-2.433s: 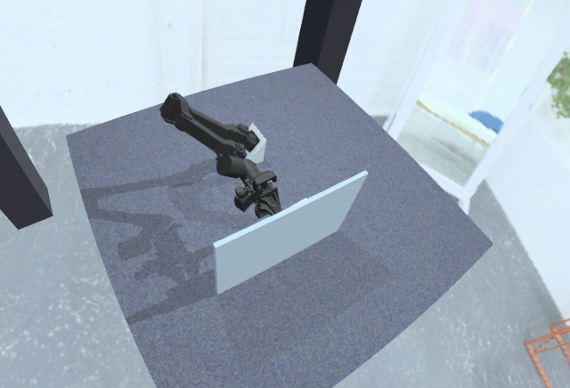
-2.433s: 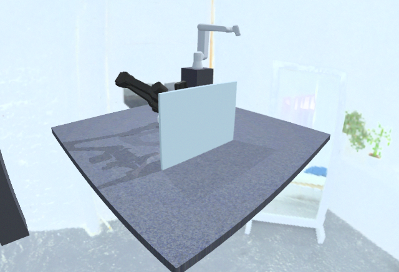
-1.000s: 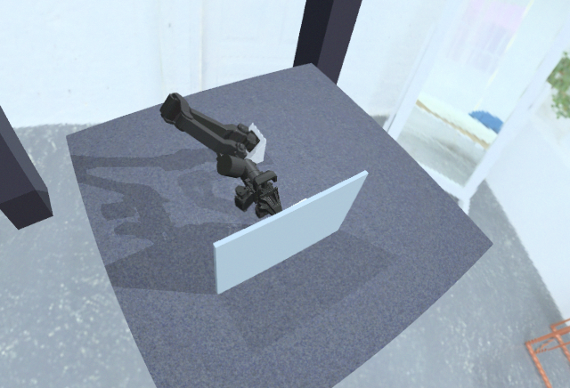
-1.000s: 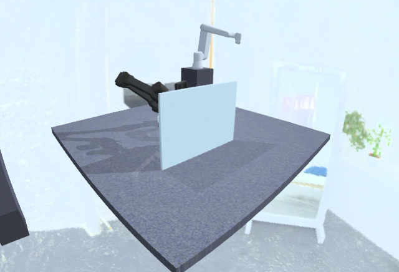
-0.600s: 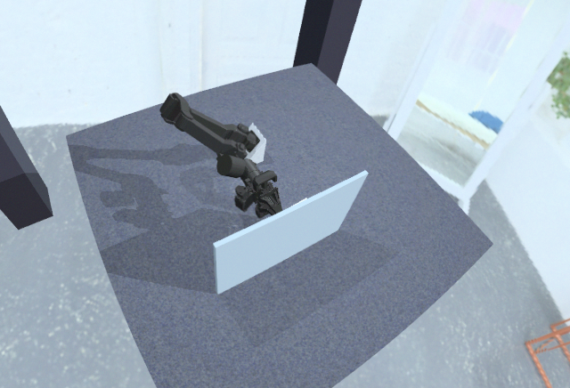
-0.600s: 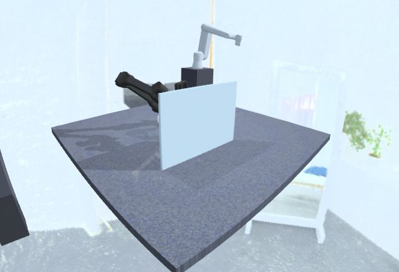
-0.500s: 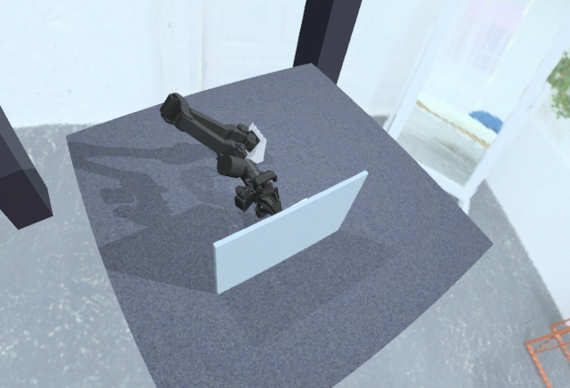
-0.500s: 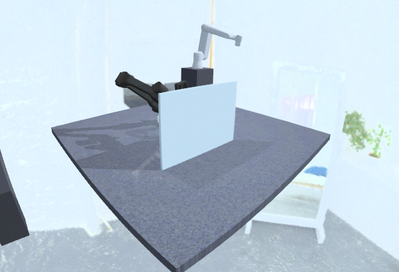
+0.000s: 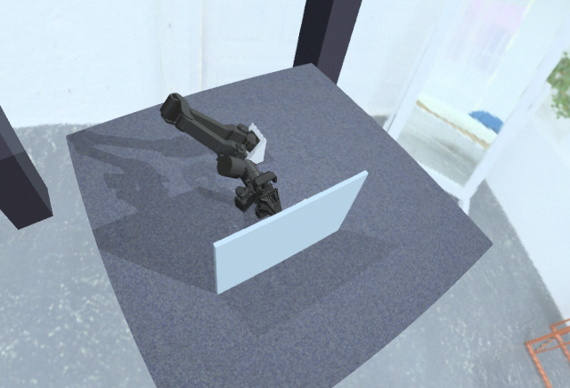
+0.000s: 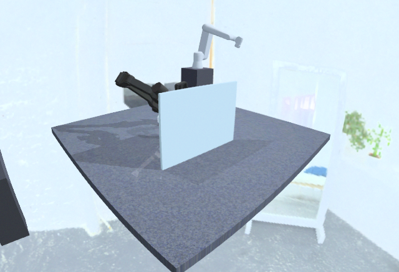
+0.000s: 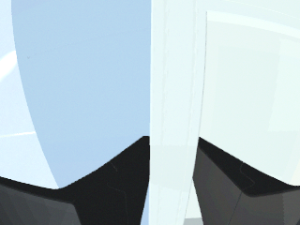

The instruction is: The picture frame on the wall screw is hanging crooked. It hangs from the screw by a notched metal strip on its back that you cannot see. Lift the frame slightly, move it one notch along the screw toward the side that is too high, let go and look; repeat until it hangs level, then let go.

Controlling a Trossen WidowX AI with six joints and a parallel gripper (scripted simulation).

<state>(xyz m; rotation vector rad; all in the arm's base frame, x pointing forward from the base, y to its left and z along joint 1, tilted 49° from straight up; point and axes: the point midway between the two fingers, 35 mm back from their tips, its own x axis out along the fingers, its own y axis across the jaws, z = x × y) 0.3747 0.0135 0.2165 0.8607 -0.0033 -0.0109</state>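
The upright light-blue wall panel (image 9: 285, 241) (image 10: 197, 123) turns its back to the top and exterior views and hides nearly all of the picture frame. In the wrist view the pale frame (image 11: 174, 89) runs straight up between the fingers, its face to the right and the blue wall panel (image 11: 84, 89) to the left. My gripper (image 11: 171, 144) (image 9: 277, 210) is shut on the frame's edge, behind the panel in the top view. The exterior view does not show the fingers. The screw and notched strip are hidden. I cannot tell whether the frame is level.
The panel stands above the dark speckled table (image 9: 321, 319) (image 10: 209, 217). My arm (image 9: 202, 133) (image 10: 139, 90) reaches in from the side away from the top and exterior views. A dark pedestal (image 9: 327, 29) (image 10: 196, 77) with a pale arm (image 10: 204, 42) stands beyond the table.
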